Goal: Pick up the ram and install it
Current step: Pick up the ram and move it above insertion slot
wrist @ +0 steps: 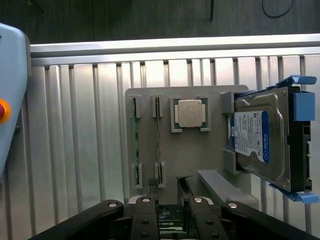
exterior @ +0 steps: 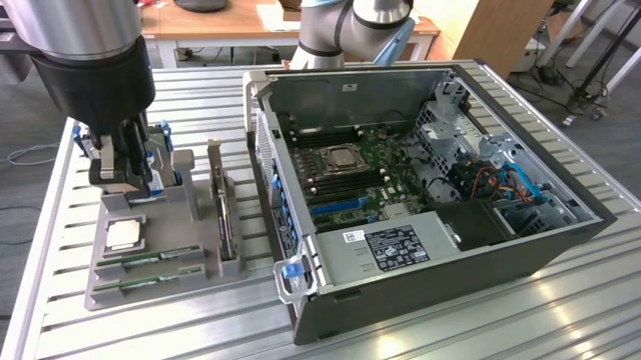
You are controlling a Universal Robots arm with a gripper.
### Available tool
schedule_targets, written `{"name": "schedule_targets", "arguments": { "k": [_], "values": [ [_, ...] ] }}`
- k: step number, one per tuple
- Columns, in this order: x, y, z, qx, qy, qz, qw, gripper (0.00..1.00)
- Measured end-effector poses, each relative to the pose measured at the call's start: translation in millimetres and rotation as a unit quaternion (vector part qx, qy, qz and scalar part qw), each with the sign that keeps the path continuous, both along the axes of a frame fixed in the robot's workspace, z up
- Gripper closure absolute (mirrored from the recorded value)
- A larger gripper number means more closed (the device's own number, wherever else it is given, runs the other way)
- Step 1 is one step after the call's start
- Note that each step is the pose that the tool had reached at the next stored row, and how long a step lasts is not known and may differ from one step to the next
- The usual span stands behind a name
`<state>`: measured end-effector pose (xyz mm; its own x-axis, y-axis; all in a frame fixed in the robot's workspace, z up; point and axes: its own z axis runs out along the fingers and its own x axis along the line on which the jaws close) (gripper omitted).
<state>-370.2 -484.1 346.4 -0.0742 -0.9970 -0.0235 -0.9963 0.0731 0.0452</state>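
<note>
Exterior view: jaws hung released, gripping nothing, over one end of the holder. Ram lay at its other end, case alongside. Wrist view: ram sat slotted in the holder, CPU just beside.

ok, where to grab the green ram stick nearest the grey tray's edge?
Mid-length on the thin green ram stick, the bare span between end clips of the grey plastic tray. Come from straight above, pinching its flat faces: it stands on edge.
</note>
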Motion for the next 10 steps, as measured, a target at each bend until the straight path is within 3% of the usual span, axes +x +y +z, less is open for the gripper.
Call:
{"name": "schedule_targets", "arguments": {
  "k": [4, 10],
  "values": [
    [0.0, -0.5, -0.4, 0.0003, -0.0001, 0.000, 1.0000, 0.70],
    [0.0, -7.4, -0.4, 0.0008, -0.0001, 0.000, 1.0000, 0.70]
  ]
}}
